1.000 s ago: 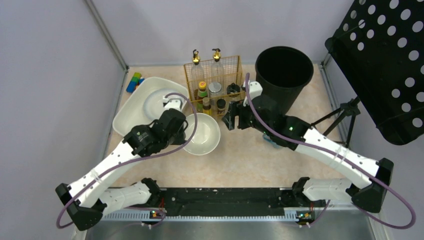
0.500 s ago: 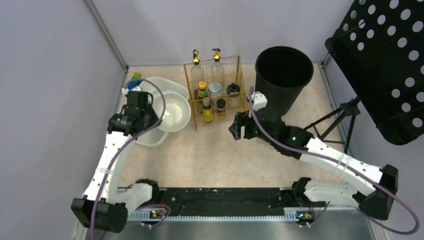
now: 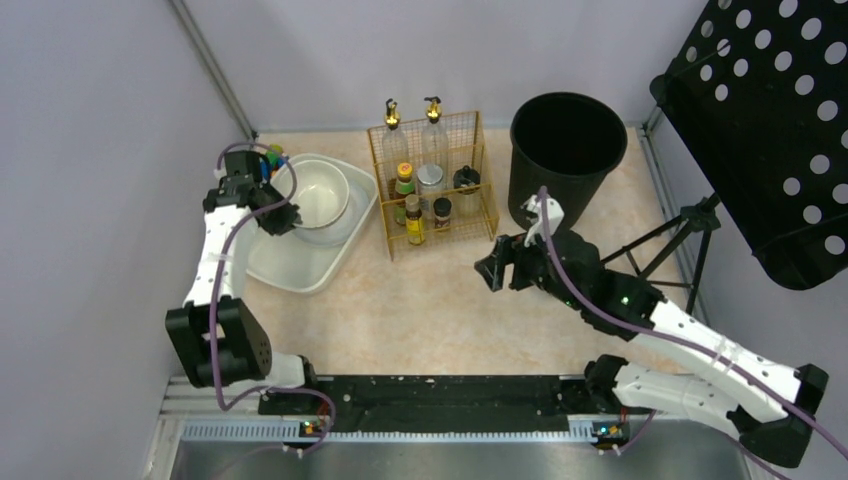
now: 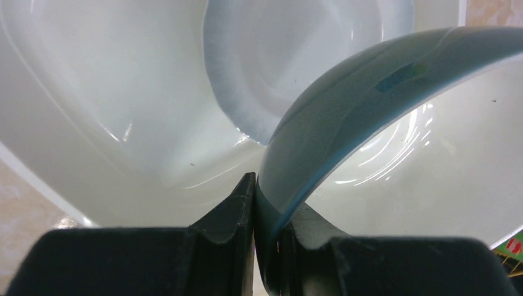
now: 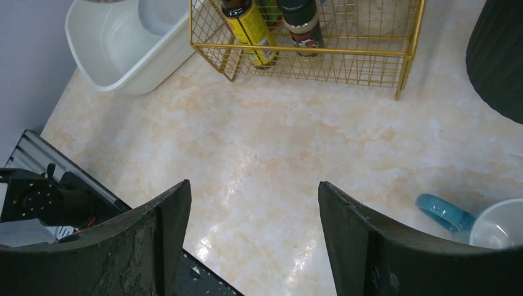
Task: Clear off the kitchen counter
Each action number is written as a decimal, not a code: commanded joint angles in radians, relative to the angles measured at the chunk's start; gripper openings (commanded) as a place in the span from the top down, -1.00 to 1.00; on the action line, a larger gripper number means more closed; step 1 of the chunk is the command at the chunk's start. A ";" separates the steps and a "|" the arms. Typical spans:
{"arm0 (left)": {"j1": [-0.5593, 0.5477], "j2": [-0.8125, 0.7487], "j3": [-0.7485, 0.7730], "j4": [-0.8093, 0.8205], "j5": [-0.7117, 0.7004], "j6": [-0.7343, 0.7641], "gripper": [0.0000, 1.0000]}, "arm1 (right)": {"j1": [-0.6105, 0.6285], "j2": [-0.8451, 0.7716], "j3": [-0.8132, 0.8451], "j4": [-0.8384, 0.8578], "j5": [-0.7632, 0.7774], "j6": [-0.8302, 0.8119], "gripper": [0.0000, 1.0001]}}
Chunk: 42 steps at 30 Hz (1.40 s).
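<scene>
Readable text: none is coming through in any view.
Yellow-labelled bottle (image 5: 250,24): standing in the gold wire rack (image 5: 321,61) on the tabletop (image 5: 296,142), it is showing dark print on its label, too small to read.
Dark-capped jar (image 5: 300,21): it is carrying a red and white label band, with no letters resolving.
White bowl (image 4: 321,135): a blue-green patch (image 4: 401,75) is showing on its outer wall, blurred and without characters.
Green object (image 4: 513,248): it is showing red marks, too cropped to read.
</scene>
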 commanded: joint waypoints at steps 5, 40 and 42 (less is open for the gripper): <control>0.023 0.148 0.162 0.150 0.101 -0.077 1.00 | 0.001 -0.182 -0.035 -0.069 0.033 0.011 -0.47; 0.033 0.492 0.171 0.189 0.040 -0.182 0.65 | 0.001 -0.372 -0.080 -0.232 0.063 0.029 -0.48; 0.033 0.497 0.172 0.189 0.049 -0.181 0.50 | 0.002 -0.372 -0.080 -0.234 0.063 0.031 -0.48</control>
